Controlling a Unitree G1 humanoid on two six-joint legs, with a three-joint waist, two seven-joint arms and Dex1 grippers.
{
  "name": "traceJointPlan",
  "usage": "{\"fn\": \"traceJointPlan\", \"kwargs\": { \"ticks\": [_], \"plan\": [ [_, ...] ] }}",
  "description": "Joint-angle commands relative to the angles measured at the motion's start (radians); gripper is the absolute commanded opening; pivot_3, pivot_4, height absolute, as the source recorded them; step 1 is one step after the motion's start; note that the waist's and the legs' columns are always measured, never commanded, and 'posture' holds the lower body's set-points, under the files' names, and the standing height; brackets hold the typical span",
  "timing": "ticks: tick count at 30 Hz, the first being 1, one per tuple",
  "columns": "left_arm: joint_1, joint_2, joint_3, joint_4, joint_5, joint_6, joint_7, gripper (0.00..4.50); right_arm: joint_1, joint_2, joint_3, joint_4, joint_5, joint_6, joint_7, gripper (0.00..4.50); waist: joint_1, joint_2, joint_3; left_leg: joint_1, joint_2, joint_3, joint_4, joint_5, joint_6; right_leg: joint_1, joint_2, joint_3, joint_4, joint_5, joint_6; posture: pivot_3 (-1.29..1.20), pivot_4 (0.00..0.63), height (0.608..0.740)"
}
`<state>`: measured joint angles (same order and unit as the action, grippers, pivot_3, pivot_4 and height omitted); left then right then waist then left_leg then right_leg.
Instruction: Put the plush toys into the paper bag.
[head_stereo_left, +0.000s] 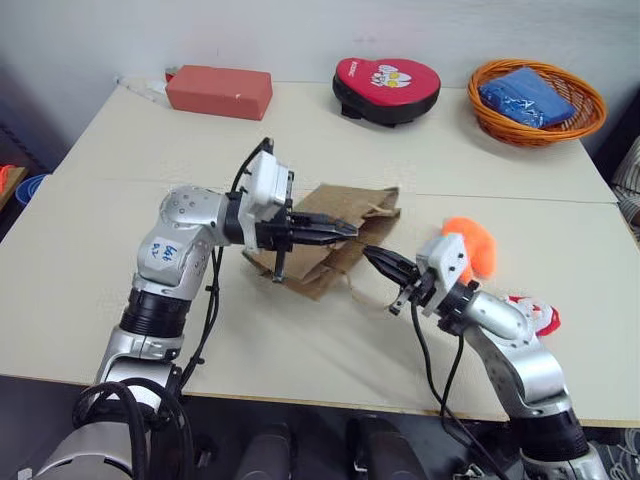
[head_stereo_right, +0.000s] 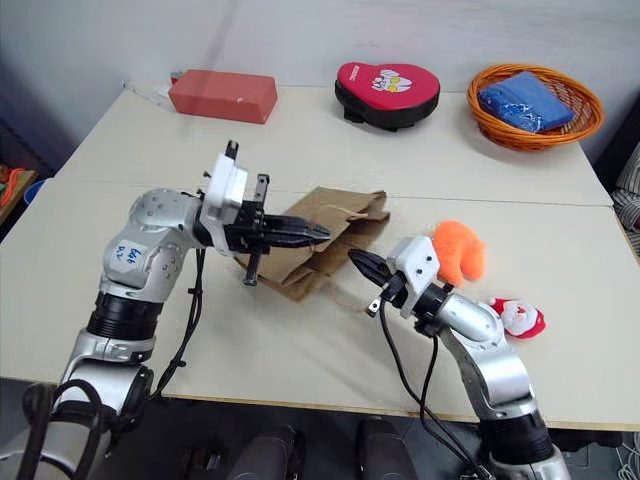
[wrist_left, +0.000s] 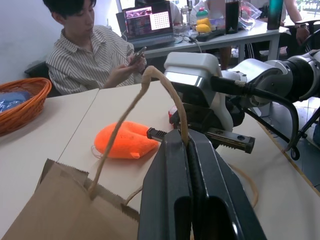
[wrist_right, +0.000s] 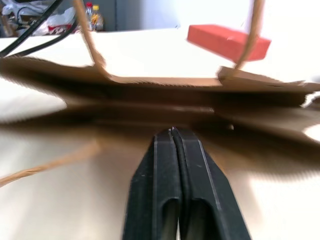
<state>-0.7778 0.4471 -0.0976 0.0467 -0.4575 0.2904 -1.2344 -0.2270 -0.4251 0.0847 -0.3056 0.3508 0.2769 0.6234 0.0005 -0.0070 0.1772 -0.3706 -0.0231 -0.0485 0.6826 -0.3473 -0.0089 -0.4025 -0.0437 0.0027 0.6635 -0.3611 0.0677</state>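
Observation:
The brown paper bag (head_stereo_left: 340, 205) is tilted in the middle of the table, its raised mouth toward my right side. My left gripper (head_stereo_left: 345, 232) is shut on the bag's upper cord handle (wrist_left: 125, 125) and holds it up off the table. My right gripper (head_stereo_left: 372, 256) is shut, its tips at the lower edge of the bag's mouth (wrist_right: 150, 100); I cannot tell whether paper is pinched. The orange plush toy (head_stereo_left: 478, 245) lies just behind my right wrist. The red-and-white Santa plush (head_stereo_right: 520, 317) lies near the table's front right edge.
A red box (head_stereo_left: 218, 91), a red-and-black heart-shaped pad (head_stereo_left: 386, 88) and an orange woven basket (head_stereo_left: 595, 105) holding a blue cloth (head_stereo_left: 525, 95) stand along the far edge. A seated person (wrist_left: 85, 45) is beyond the table. The bag's lower handle loop (head_stereo_left: 365, 292) rests on the tabletop.

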Motion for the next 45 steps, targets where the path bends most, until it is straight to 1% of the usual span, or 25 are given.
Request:
{"fn": "traceJointPlan", "kwargs": {
  "ticks": [1,4,8,10,12,14,16,18,20,22,26,29,32,36,40,45],
  "plan": [
    [-0.006,-0.011,0.017,-0.057,-0.018,0.007,0.035,0.0,-0.018,-0.02,0.025,-0.001,-0.019,0.029,0.026,0.01,-0.001,0.0,0.0,-0.001,-0.001,0.0,0.0,0.0,0.0,-0.001,0.0,0.0,0.0,0.0,0.001,0.0,0.15,0.74],
    [0.004,-0.007,0.008,-0.072,-0.012,0.007,0.042,0.0,-0.015,-0.028,0.008,-0.013,0.014,0.012,0.074,0.01,-0.003,0.0,0.0,0.0,-0.001,0.0,0.0,0.0,0.0,-0.001,0.0,0.001,0.001,0.0,0.001,0.0,0.15,0.74],
    [0.016,-0.011,0.009,-0.084,-0.014,0.01,0.059,0.0,0.029,-0.112,-0.055,0.003,0.008,-0.035,0.15,0.01,-0.002,0.0,0.0,0.0,-0.001,0.001,0.0,0.0,0.0,-0.001,0.0,0.001,0.001,0.0,0.001,0.0,0.15,0.74],
    [0.02,-0.011,0.006,-0.086,-0.013,0.009,0.061,0.0,0.043,-0.132,-0.08,0.007,0.028,-0.052,0.18,0.01,-0.002,0.0,0.0,0.0,-0.001,0.001,0.0,0.0,0.0,-0.001,0.0,0.001,0.001,0.0,0.001,0.0,0.15,0.74],
    [0.021,-0.013,0.003,-0.083,-0.011,0.007,0.063,0.0,0.059,-0.142,-0.131,-0.003,0.091,-0.067,0.232,0.01,-0.002,0.0,0.0,0.0,-0.001,0.001,0.0,0.0,0.0,-0.001,0.0,0.001,0.001,0.0,0.001,0.0,0.15,0.74],
    [0.023,-0.016,-0.001,-0.081,-0.008,0.004,0.065,0.0,0.081,-0.153,-0.196,-0.03,0.196,-0.049,0.289,0.01,-0.002,0.0,0.0,0.0,-0.001,0.001,0.0,0.0,0.0,-0.001,0.0,0.001,0.001,0.0,0.001,0.0,0.15,0.74],
    [0.027,-0.018,-0.009,-0.076,0.001,-0.005,0.062,0.0,0.097,-0.164,-0.261,-0.05,0.306,0.0,0.317,0.01,-0.002,0.0,0.0,0.0,-0.001,0.001,0.0,0.0,0.0,-0.001,0.0,0.001,0.002,0.0,0.001,0.0,0.15,0.74],
    [0.028,-0.022,-0.013,-0.071,0.002,-0.009,0.061,0.0,0.104,-0.185,-0.277,-0.051,0.326,0.014,0.341,0.01,-0.002,0.0,0.0,0.0,-0.001,0.001,0.0,0.0,0.0,-0.001,0.0,0.001,0.002,0.0,0.001,0.0,0.15,0.74],
    [0.029,-0.027,-0.018,-0.071,-0.001,-0.009,0.061,0.0,0.085,-0.189,-0.251,-0.031,0.275,0.007,0.321,0.01,-0.002,0.0,0.0,0.001,-0.001,0.001,0.0,0.0,0.001,-0.001,0.0,0.002,0.002,0.0,0.001,0.0,0.15,0.74],
    [0.028,-0.033,-0.023,-0.073,-0.006,-0.008,0.061,0.0,0.04,-0.173,-0.192,-0.009,0.198,0.004,0.271,0.01,-0.005,0.0,0.0,0.001,-0.001,0.002,0.0,0.0,0.001,-0.001,0.0,0.002,0.003,0.0,0.001,0.0,0.15,0.74],
    [0.017,-0.043,-0.023,-0.063,-0.013,-0.003,0.057,0.0,-0.068,-0.107,-0.061,0.041,0.065,0.002,0.189,0.01,-0.006,0.0,0.0,0.001,-0.001,0.003,0.001,0.0,0.0,-0.002,0.0,0.003,0.006,0.0,0.001,0.0,0.15,0.74],
    [0.01,-0.053,-0.027,-0.056,-0.018,0.002,0.055,0.0,-0.119,-0.07,0.014,0.097,-0.02,-0.001,0.154,0.01,-0.005,0.0,0.0,0.0,-0.001,0.003,0.001,0.0,0.0,-0.005,0.0,0.003,0.007,0.0,0.001,0.0,0.15,0.74],
    [0.001,-0.061,-0.027,-0.05,-0.02,0.006,0.054,0.0,-0.163,-0.07,0.073,0.156,-0.1,-0.023,0.157,0.01,0.001,0.0,0.0,-0.002,-0.001,0.003,0.002,0.0,0.0,-0.005,-0.001,0.003,0.007,0.0,0.001,0.0,0.15,0.74],
    [-0.007,-0.074,-0.018,-0.053,-0.04,0.026,0.061,0.0,-0.23,-0.012,0.105,0.213,-0.125,-0.005,0.133,0.01,-0.004,0.0,0.0,-0.002,-0.002,0.003,0.002,0.0,0.0,-0.006,-0.001,0.003,0.007,0.0,0.001,0.0,0.15,0.74],
    [-0.01,-0.104,0.005,-0.063,-0.08,0.048,0.074,0.0,-0.291,0.059,0.149,0.302,-0.164,-0.048,0.141,0.01,-0.015,0.0,0.0,-0.002,-0.002,0.003,0.002,0.001,0.0,-0.007,0.0,0.003,0.01,0.0,0.001,0.0,0.15,0.74],
    [-0.032,-0.117,0.038,-0.058,-0.108,0.078,0.1,0.0,-0.319,0.116,0.162,0.453,-0.204,-0.136,0.137,0.01,-0.028,0.0,0.0,-0.002,-0.002,0.003,0.002,0.001,0.0,-0.007,0.0,0.003,0.011,0.0,0.001,0.0,0.15,0.74]
  ]
}}
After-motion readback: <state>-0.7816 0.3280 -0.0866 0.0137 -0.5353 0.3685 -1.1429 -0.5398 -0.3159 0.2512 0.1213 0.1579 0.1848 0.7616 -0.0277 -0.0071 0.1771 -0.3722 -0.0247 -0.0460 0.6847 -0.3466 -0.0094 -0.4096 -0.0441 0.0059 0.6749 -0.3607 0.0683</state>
